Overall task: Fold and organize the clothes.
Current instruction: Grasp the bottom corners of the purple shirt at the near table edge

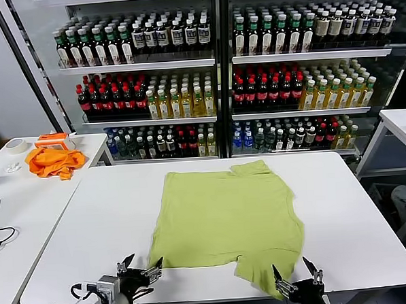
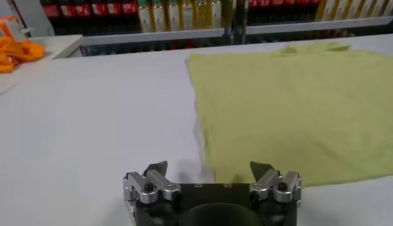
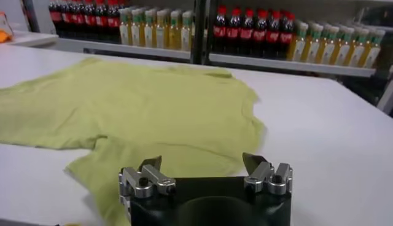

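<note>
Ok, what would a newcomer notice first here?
A yellow-green T-shirt lies spread flat mid-table. Behind the white table stand coolers full of bottles. At the near edge, the left claw and right claw both stand open, holding nothing.

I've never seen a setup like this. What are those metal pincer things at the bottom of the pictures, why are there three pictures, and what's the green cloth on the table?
The three pictures show one moment from three cameras on a two-armed robot. The big one comes from its head, looking down at a white table. The other two come from cameras on its wrists, so each shows that arm's own claw up close.

The left claw and right claw both sit at the near table edge, open and holding nothing.

The cloth is a light yellow-green T-shirt, spread nearly flat and plain side up, with its near sleeve by the right claw. It is waiting to be folded.

On a side table to the left lies an orange garment. Behind are shelves of bottled drinks.
</note>
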Action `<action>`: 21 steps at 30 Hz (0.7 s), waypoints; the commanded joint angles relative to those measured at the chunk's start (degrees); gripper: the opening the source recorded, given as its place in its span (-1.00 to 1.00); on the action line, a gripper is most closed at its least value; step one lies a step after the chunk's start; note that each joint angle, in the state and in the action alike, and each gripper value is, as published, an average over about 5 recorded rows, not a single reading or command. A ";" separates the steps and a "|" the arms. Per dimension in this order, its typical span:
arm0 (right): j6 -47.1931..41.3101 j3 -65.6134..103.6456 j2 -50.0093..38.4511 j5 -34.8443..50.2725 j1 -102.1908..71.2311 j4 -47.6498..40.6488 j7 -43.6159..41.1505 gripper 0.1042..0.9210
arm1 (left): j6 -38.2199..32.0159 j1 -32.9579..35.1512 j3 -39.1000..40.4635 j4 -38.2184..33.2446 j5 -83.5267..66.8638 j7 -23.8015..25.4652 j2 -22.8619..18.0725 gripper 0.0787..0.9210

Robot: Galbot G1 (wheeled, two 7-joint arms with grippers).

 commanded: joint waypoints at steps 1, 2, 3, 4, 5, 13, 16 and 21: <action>0.15 -1.41 0.11 0.68 -0.65 -0.79 1.23 0.76 | 0.39 0.02 0.35 1.46 -0.76 -1.16 -0.43 0.77; 0.15 -1.66 0.19 0.79 -0.69 -0.84 1.38 0.76 | 0.19 -0.25 0.41 2.00 -0.77 -1.27 -0.59 0.77; 0.12 -1.86 0.27 0.91 -0.73 -0.86 1.47 0.75 | -0.05 -0.50 0.49 2.48 -0.77 -1.45 -0.76 0.77; 0.04 -2.01 0.31 1.09 -0.77 -0.87 1.47 0.73 | -0.28 -0.66 0.56 2.79 -0.79 -1.61 -0.88 0.77; -0.04 -2.18 0.32 1.34 -0.78 -0.92 1.48 0.70 | -0.50 -0.78 0.62 2.97 -0.80 -1.73 -0.99 0.77; -0.09 -3.35 0.42 4.61 -0.06 -1.96 1.31 0.17 | -0.58 -0.55 1.92 2.14 -0.47 -1.62 -1.41 0.41; 0.00 -3.51 0.59 5.42 0.14 -2.01 1.31 -0.05 | -0.55 -0.30 2.53 1.66 -0.13 -1.53 -1.64 0.21; 0.29 -3.15 0.70 5.66 0.31 -1.73 1.33 -0.39 | -0.56 -0.12 2.75 1.08 0.18 -1.32 -1.70 -0.12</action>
